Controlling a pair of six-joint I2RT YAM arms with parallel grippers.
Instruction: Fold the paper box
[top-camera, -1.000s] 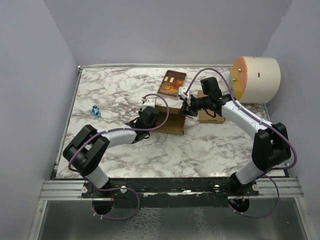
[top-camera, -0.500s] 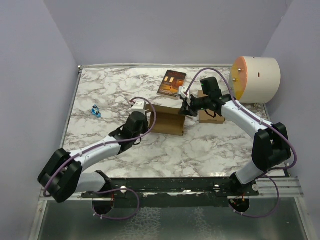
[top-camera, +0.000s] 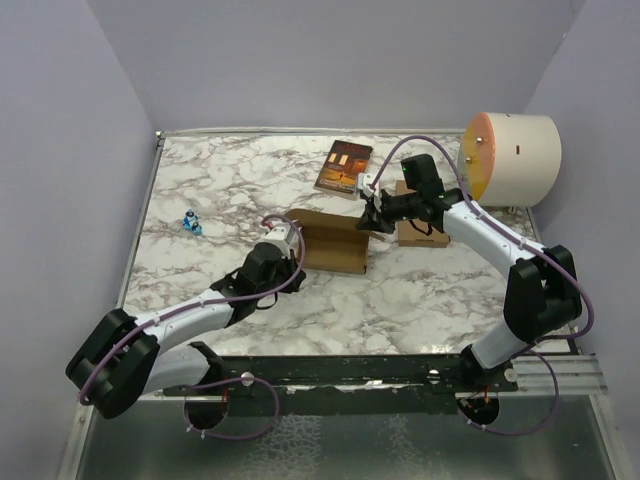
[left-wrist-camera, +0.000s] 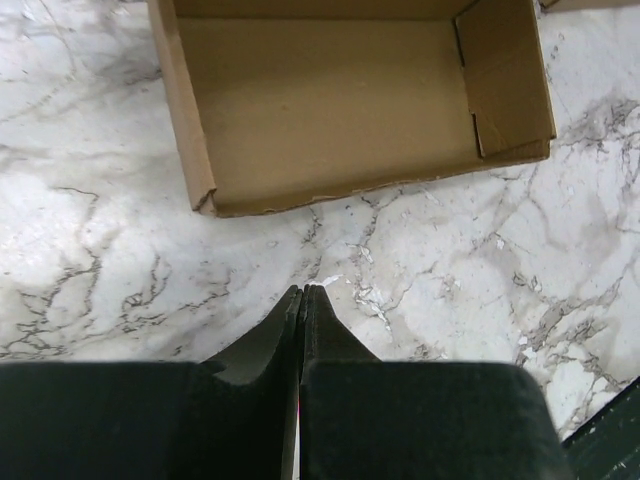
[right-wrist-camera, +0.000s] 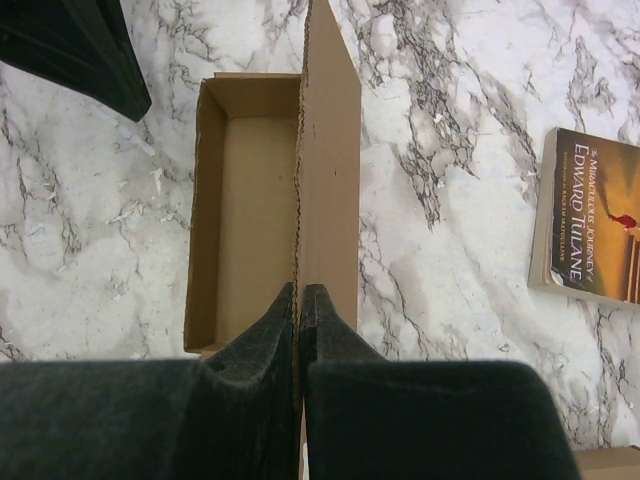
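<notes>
One paper box (top-camera: 335, 243): plain brown cardboard, matte, folded into a shallow open rectangular tray, lying mid-table on the white, grey-veined marble top (top-camera: 420, 300). Only the right wrist view shows one long flap standing on edge with a toothed, perforated fold line. It also shows the right gripper (right-wrist-camera: 298, 292), dark foam-like fingers nipping that flap at its near end. The left wrist view shows the tray's smooth floor and a slit end wall. It also shows the left gripper (left-wrist-camera: 303, 290), fingers pressed together on nothing, over marble just short of the box's near wall. One paperback book (right-wrist-camera: 590, 225), dark red-brown cover, lettered "EDWARD TULANE" beneath a small line "THE MIRACULOUS JOURNEY"; unreadable from above. One cream cylinder (top-camera: 515, 155), orange end face, far right corner. One small blue item (top-camera: 191, 222), left side, too small to identify
</notes>
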